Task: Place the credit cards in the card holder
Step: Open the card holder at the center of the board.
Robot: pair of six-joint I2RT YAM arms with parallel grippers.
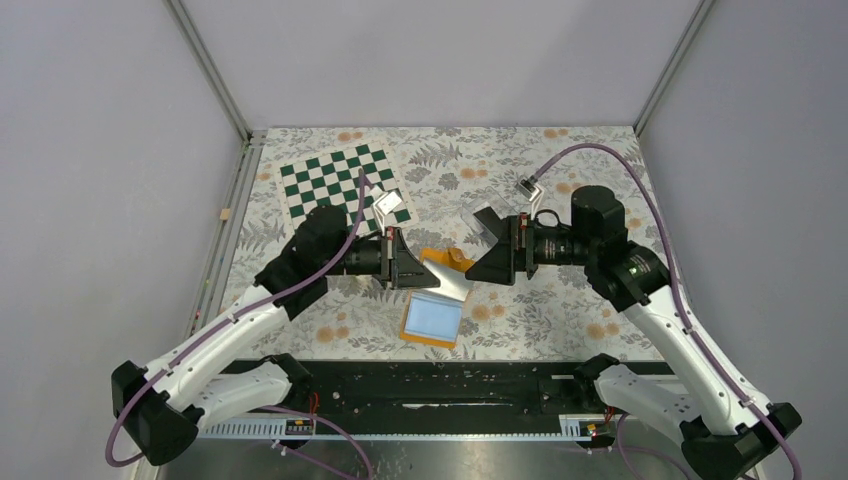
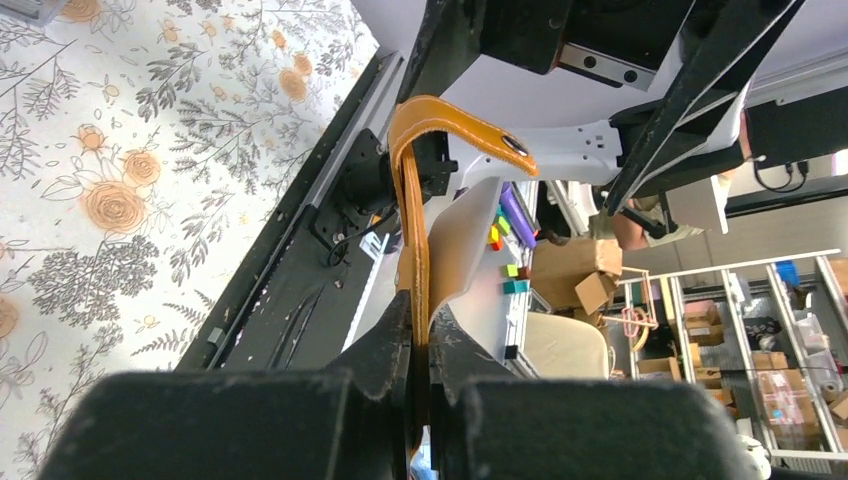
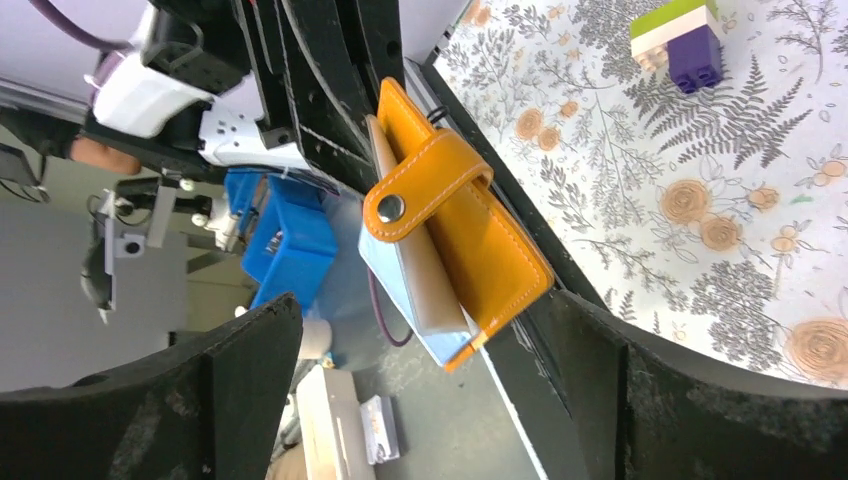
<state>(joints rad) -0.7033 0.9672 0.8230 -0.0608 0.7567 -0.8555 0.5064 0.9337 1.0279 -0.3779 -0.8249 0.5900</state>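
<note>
Left gripper is clamped on the small flat orange folding wallet, fingers pinching one cover edge. The wallet sticks out past the fingertips, and its strap with the metal snap button is undone and curling free. In the top view the wallet hangs open from the left fingers, with its light blue inner pocket panel below and towards the arm bases. That lower half doesn't touch the floral tablecloth.

Right gripper is spread wide and holding nothing. It faces the wallet, which sits in the gap ahead of its fingers without touching them.

Thin black credit cards: none is visible in the pockets in any view, and neither gripper holds one. A dark flat shape just behind the right fingers may be a card, too unclear to call.

Progress, as a judgement: early stage. The wallet is picked up, unsnapped and opened, so the holder is ready. No card appears to be loaded yet. That leaves finding and gripping each card with the free right fingers, sliding it into the blue pocket, then probably closing the wallet.

A small lime, white and purple block lies on the cloth well beyond the fingers; it is not part of the task.
</note>
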